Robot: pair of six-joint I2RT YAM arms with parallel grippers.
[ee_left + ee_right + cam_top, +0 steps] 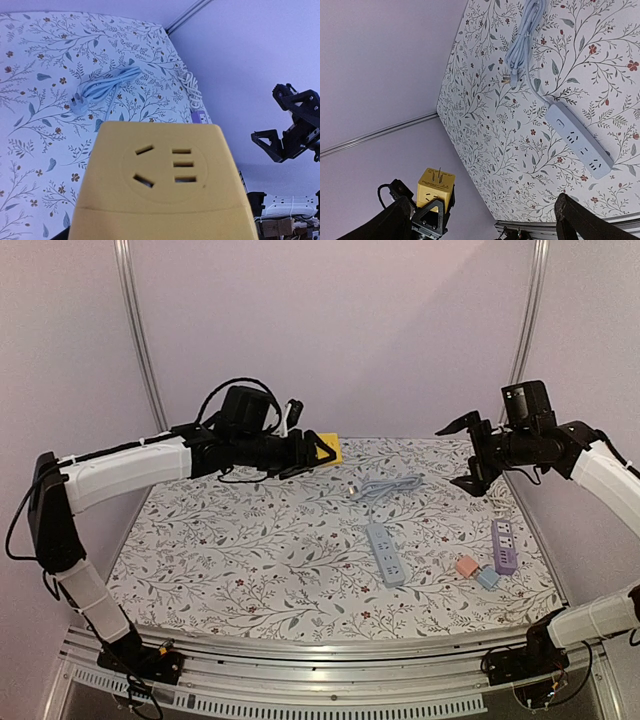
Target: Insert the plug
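Left wrist view: left gripper [320, 451] fingers pinch yellow adapter [160, 185] aloft. Right gripper [458, 456] spread wide, empty. Blue power strip [385, 553] lies below, between both grippers. Best to align prongs squarely over a socket, then lower slowly.

Floral table [250, 560]: blue pwr strip [385, 553], purple strip [503, 545], pink cube [466, 566], blue cube [487, 578].

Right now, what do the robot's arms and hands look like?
The left arm and right arm have white shells on their long links and black joints. Black cables loop above the left wrist. The left hand and right hand are black, each with two angular fingers.
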